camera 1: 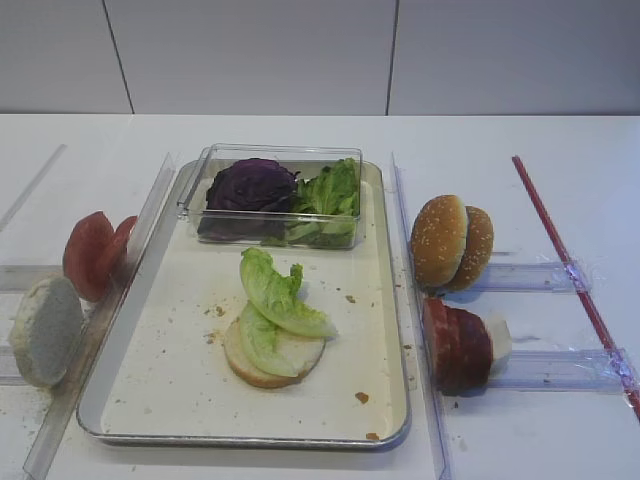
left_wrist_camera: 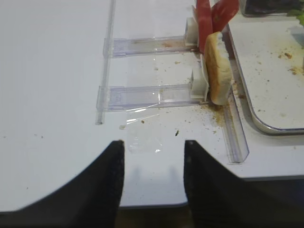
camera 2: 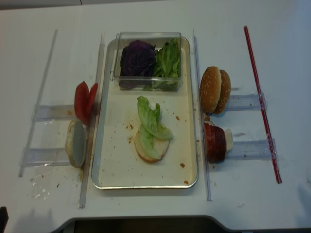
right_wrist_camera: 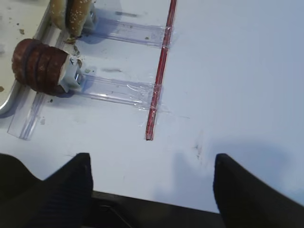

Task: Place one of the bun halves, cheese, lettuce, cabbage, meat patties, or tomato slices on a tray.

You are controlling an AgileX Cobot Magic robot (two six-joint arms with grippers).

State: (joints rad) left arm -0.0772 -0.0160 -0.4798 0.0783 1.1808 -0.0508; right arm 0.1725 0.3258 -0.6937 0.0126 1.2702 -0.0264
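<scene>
A bun half lies cut face up on the tray, with lettuce leaves draped over it. Cabbage and more lettuce sit in a clear box at the tray's far end. To the left, tomato slices and a pale bun half stand on edge. On the right stand sesame bun halves and meat patties. The cheese is out of view. My left gripper is open over bare table near the front edge. My right gripper is open and empty, right of the patties.
Clear plastic rails flank the tray, and clear holders with white blocks keep the food upright. A red strip is taped along the table's right side. Crumbs dot the tray and the table by the left bun half.
</scene>
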